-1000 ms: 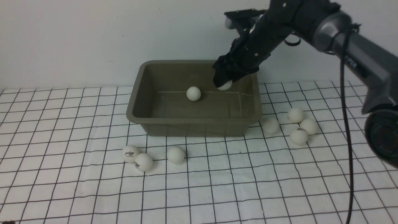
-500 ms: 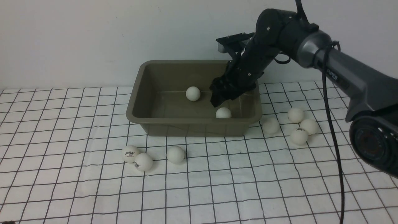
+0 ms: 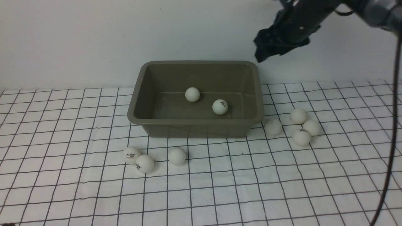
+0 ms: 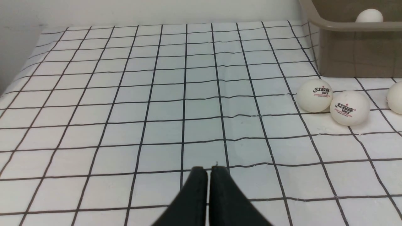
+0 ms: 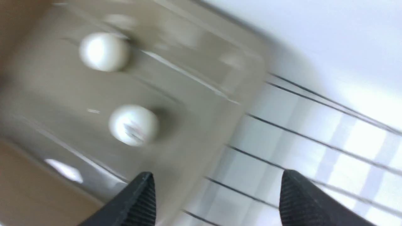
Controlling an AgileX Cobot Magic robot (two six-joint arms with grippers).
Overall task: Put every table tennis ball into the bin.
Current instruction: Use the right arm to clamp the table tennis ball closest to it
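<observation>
Your right gripper (image 5: 216, 177) hangs high by the far right corner of the rectangular olive-grey plastic bin (image 3: 194, 120), jaws spread wide and holding nothing. Your left gripper (image 4: 209, 171) is pressed shut and empty, low over the white black-gridded tablecloth (image 3: 62, 188). 2 small matte white table tennis balls (image 3: 192, 94) lie apart inside the bin, 3 lie on the cloth near its front left corner, and 4 cluster off its right side.

Plain white wall (image 3: 78, 34) at the back, softly lit, and the worktop (image 3: 56, 201) wears a white cloth (image 3: 238, 188) ruled in a slightly rippled black grid.
</observation>
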